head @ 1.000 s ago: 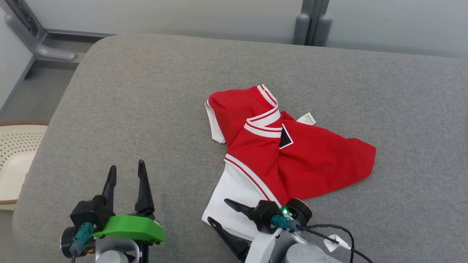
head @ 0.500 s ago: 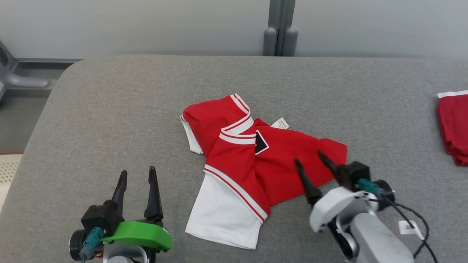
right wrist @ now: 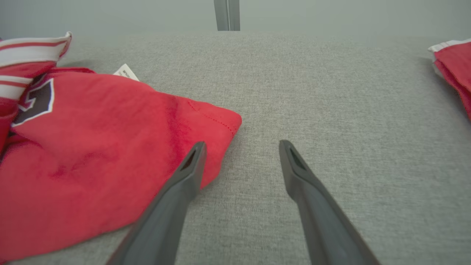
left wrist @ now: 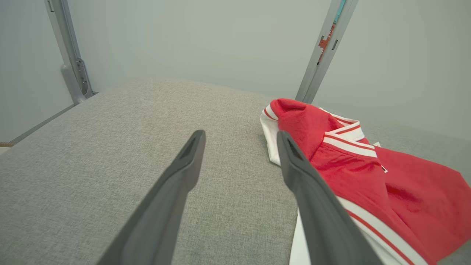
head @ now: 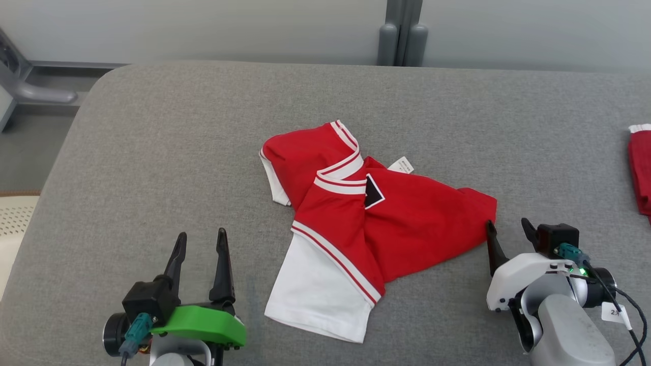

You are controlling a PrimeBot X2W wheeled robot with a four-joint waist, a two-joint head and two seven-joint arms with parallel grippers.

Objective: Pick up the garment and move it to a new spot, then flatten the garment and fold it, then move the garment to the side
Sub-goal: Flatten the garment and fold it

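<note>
between the left gripper (head: 201,234) and right gripper (head: 506,222), both jaws wide and empty, lies the garment (head: 407,223): crumpled, red, white striped trim, one corner just beside the right gripper.

Red knitted-fabric garment (head: 417,223): main body red; lower panel plain white; collar and hem bands white with thin red stripes; one black patch with a white outline beside the collar; sewn-in label white with dark print.

Grey woven-fabric counter (head: 152,152): uniform mid-grey with a fine heathered weave.

Second red cloth item (head: 642,173): red with a white band.

Left tool (head: 201,234): dark grey fingers, black body, bright green mount, teal connector.

Right tool (head: 506,223): dark grey fingers, white housing, black block, teal connector, lit green indicator.

Cream perforated basket (head: 12,223): regular dotted hole pattern, brown rim.

Plain wall (head: 203,30): pale grey.

Rounded posts (head: 402,46): mid-grey.
</note>
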